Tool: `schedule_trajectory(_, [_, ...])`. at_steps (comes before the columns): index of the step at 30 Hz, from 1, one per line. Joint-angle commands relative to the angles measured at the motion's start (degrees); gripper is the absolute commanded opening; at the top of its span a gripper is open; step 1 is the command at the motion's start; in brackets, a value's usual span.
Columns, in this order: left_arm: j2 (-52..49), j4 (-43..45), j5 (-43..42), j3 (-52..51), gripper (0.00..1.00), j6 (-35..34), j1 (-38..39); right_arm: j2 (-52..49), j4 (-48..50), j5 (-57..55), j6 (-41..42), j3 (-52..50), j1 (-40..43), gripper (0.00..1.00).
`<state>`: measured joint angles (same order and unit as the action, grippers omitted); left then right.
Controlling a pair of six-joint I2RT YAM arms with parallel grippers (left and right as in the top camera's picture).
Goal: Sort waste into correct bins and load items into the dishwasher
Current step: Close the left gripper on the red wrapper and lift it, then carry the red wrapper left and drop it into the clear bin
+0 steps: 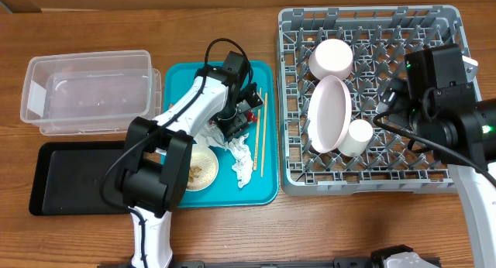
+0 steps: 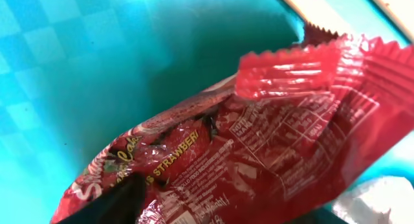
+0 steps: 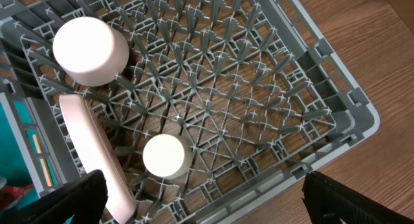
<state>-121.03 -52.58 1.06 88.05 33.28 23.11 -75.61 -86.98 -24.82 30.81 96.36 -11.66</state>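
Observation:
The shiny red snack wrapper (image 2: 272,140) fills the left wrist view and lies on the teal tray (image 2: 97,68). My left gripper (image 1: 240,117) is down on it, and one dark finger (image 2: 110,201) touches its lower left edge; the other finger is hidden. Chopsticks (image 1: 260,136), white tissues (image 1: 240,163) and a bowl with beige scraps (image 1: 200,169) share that tray. The grey dish rack (image 1: 442,183) holds a white bowl (image 3: 90,49), a pale plate (image 3: 90,146) on edge and a small cup (image 3: 167,156). My right gripper (image 3: 213,204) hangs open above the rack, holding nothing.
A clear plastic tub (image 1: 89,94) stands at the far left, with a shallow black tray (image 1: 70,179) in front of it. The teal tray (image 1: 263,190) lies between these and the rack. Bare wooden table (image 1: 325,229) shows along the front.

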Motion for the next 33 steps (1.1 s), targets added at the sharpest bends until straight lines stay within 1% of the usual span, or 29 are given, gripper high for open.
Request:
schedule_trajectory(1, [-0.79, 0.15, -0.42, -0.55, 0.45, -0.70, -0.28, -0.04, 0.26, 0.09, -0.83, 1.11, 0.15, 1.00])
schedule_trajectory(4, [-0.79, 0.13, -0.33, -0.55, 0.28, -1.20, -0.28, -0.04, 0.26, 0.09, -0.85, 1.11, 0.15, 1.00])
schedule_trajectory(5, [-0.79, 0.15, 0.07, -0.50, 0.25, -1.88, -0.28, -0.04, 0.26, 0.09, -0.85, 1.11, 0.15, 1.00])
schedule_trajectory(7, [-0.79, 0.20, 1.77, -0.15, 0.16, -4.02, -0.28, -0.04, 0.26, 0.09, -0.83, 1.11, 0.15, 1.00])
schedule_trajectory(8, [-0.76, 0.17, 2.73, 0.39, 0.08, -5.57, -0.28, -0.04, 0.26, 0.09, -0.83, 1.11, 0.15, 1.00])
schedule_trajectory(9, [-0.76, -0.04, 3.67, 1.40, 0.04, -7.52, -0.28, -0.04, 0.26, 0.09, -0.83, 1.11, 0.15, 1.00])
schedule_trajectory(11, [-0.63, -1.22, 4.24, 3.74, 0.04, -9.73, -0.28, -0.04, 0.26, 0.09, -0.85, 1.11, 0.15, 1.00])
schedule_trajectory(14, [-0.04, -4.72, 4.24, 8.79, 0.04, -11.08, -0.28, -0.04, 0.26, 0.09, -0.85, 1.11, 0.15, 1.00])
schedule_trajectory(18, [1.46, -9.92, 4.31, 17.94, 0.04, -14.32, -0.57, -0.04, 0.26, 0.09, -0.83, 1.11, 0.15, 1.00])
schedule_trajectory(20, [2.43, -11.02, 5.16, 21.18, 0.04, -17.35, -0.96, -0.04, 0.26, 0.09, -0.85, 1.11, 0.15, 1.00])
schedule_trajectory(23, [4.37, -12.04, 9.20, 24.65, 0.04, -25.31, -2.36, -0.04, 0.26, 0.09, -0.83, 1.11, 0.15, 1.00])
schedule_trajectory(24, [5.27, -12.48, 10.54, 25.51, 0.04, -28.61, -3.30, -0.04, 0.26, 0.09, -0.83, 1.11, 0.15, 1.00])
schedule_trajectory(26, [6.95, -12.87, 11.08, 26.21, 0.04, -32.87, -5.49, -0.04, 0.26, 0.09, -0.83, 1.11, 0.15, 1.00])
schedule_trajectory(33, [10.60, -13.64, 10.23, 26.21, 0.04, -42.34, -17.18, -0.04, 0.26, 0.09, -0.83, 1.11, 0.15, 1.00])
